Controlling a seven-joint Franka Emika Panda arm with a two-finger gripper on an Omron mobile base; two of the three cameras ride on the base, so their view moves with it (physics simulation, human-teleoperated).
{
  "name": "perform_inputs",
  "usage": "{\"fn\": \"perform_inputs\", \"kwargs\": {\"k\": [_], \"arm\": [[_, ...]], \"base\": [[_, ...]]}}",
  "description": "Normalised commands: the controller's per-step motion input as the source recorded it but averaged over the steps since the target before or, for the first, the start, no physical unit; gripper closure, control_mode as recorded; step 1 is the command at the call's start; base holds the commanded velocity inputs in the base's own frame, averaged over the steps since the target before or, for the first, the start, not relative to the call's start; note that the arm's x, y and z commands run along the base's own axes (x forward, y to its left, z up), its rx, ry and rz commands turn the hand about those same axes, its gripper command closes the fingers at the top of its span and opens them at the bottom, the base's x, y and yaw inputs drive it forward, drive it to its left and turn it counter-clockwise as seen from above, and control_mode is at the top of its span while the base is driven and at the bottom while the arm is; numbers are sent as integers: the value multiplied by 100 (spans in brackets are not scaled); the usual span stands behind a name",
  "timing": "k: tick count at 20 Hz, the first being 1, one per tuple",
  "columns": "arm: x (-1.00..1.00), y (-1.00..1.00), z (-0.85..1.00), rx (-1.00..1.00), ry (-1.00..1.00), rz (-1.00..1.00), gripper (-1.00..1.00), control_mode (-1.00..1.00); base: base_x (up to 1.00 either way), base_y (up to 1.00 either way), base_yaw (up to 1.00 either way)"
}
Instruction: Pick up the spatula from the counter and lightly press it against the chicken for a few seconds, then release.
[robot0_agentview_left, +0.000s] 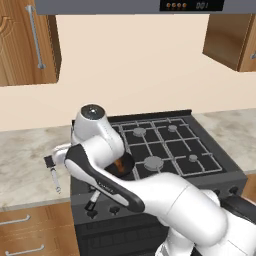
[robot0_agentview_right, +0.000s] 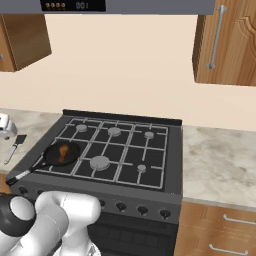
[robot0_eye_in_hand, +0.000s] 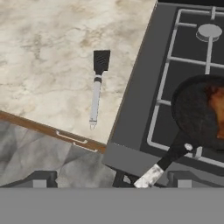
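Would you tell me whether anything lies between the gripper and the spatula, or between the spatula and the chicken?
Nothing visible does. The black-bladed, grey-handled spatula lies alone on the marbled counter, ahead of the open gripper; toward the browned chicken only the low rim of the black frying pan intervenes.

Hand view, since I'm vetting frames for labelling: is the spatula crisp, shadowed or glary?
Hand view: the black-headed, grey-handled spatula is crisp and evenly lit, with no glare and no clear shadow on the marbled beige counter; right base view: it looks small and soft-edged.
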Motion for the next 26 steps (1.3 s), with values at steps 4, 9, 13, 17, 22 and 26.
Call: {"fn": "perform_inputs", "kwargs": {"k": [4,9,13,17,22,26], "arm": [[0,33,-36,3,3,0,-100,-100],[0,31,-29,0,0,0,-100,-100],[6,18,-12,0,0,0,-100,-100],[23,8,-11,2,0,-3,-100,-100],[23,1,-13,3,1,-7,-100,-100],[18,6,-22,2,3,-3,-100,-100]], "base": [[0,0,0],[0,0,0],[0,0,0],[0,0,0],[0,0,0],[0,0,0]]}}
